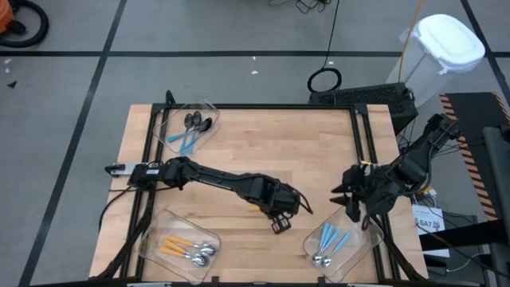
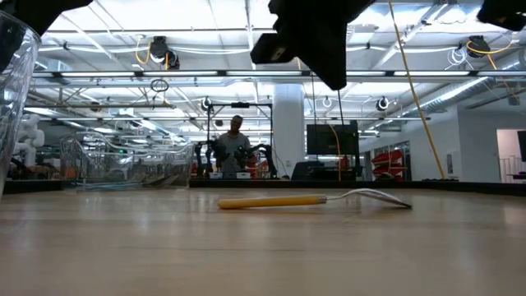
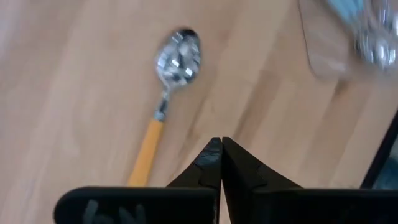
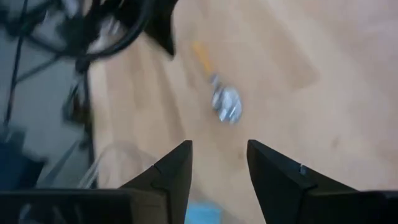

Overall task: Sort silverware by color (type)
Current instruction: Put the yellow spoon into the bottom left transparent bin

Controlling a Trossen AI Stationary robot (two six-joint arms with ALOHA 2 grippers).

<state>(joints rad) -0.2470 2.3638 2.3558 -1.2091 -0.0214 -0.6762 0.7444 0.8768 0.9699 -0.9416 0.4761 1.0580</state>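
One orange-handled spoon with a silver bowl [image 3: 168, 87] lies flat on the bare wood mid-table, also seen in the low view [image 2: 312, 200] and the right wrist view [image 4: 219, 93]; in the high view only a bit of its handle [image 1: 253, 208] shows beside the left arm. My left gripper [image 3: 221, 149] hovers above it, shut and empty, just beside the handle. My right gripper [image 4: 219, 158] is open and empty, raised near the table's right side [image 1: 344, 199], pointing toward the spoon. The other spoons lie in three clear bins.
A bin with black-bowled, blue-handled spoons [image 1: 191, 131] stands at the far left. A bin with orange-handled silver spoons [image 1: 187, 251] is at the near left. A bin with blue-handled silver spoons [image 1: 331, 243] sits near right, below the right gripper. A person stands far behind the table [image 2: 236, 144].
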